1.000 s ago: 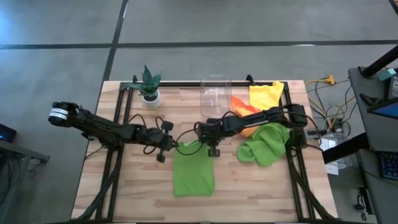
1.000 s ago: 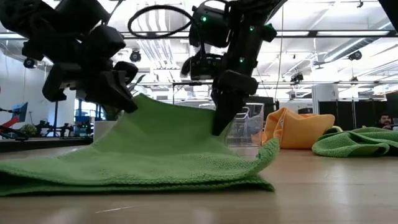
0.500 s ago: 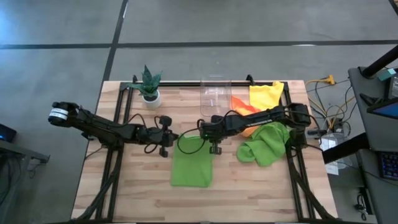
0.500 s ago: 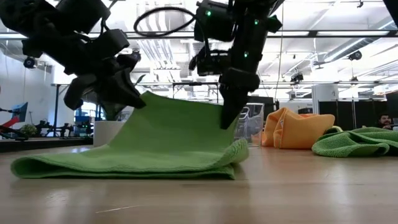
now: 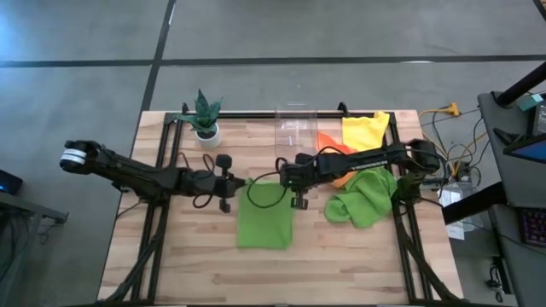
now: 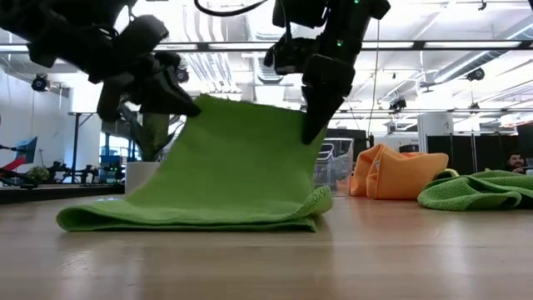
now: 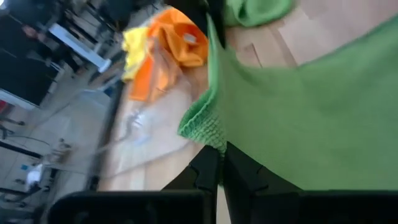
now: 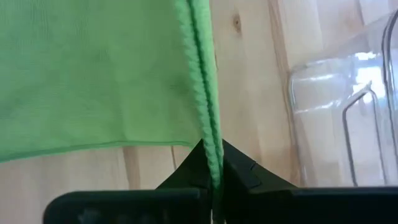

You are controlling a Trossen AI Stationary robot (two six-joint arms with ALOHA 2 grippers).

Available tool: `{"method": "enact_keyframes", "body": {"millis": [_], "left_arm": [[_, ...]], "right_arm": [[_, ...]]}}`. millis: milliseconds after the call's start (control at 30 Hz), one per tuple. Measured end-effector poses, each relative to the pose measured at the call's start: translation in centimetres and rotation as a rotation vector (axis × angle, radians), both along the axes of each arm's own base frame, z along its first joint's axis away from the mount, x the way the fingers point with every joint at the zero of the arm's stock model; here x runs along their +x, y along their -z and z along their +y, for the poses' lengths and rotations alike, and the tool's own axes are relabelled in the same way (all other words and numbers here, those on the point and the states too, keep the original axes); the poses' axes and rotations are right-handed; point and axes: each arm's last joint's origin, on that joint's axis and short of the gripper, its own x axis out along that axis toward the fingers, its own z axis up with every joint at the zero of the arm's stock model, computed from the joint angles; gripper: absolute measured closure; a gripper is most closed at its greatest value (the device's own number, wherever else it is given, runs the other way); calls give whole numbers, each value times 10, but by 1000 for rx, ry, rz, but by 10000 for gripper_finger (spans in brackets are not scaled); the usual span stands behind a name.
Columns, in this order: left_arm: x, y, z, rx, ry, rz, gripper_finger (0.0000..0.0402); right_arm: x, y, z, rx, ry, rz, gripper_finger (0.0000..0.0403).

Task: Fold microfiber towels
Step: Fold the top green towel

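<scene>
Both grippers, left [image 5: 229, 184] and right [image 5: 296, 181], are closed on the far corners of the green towel [image 5: 264, 223] at frame center; they should keep equal height so the edges meet evenly.

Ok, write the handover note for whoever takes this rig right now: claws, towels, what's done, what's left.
Left claw: shut on one raised corner of the green towel, mid-table.
Right claw: shut on the other raised corner of that towel.
The towel's near part lies doubled on the table; its held edge is up in the air, so this fold is under way, not laid down.
Second green towel lies crumpled at the right side; orange towel and yellow towel are heaped behind it, all unfolded.
Left: lay this fold flat, release, then fold the other three.
</scene>
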Motion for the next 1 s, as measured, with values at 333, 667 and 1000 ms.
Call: {"method": "enact_keyframes", "body": {"millis": [333, 667, 1000], "left_arm": [[-8, 1, -3, 0, 25, -7, 401], [-9, 8, -25, -12, 147, 27, 401], [-19, 23, -37, -83, 189, 83, 401]], "right_arm": [[-1, 0, 20, 12, 51, -13, 394], [-2, -6, 47, 60, 91, -41, 394], [0, -14, 69, 113, 127, -100, 394]]}}
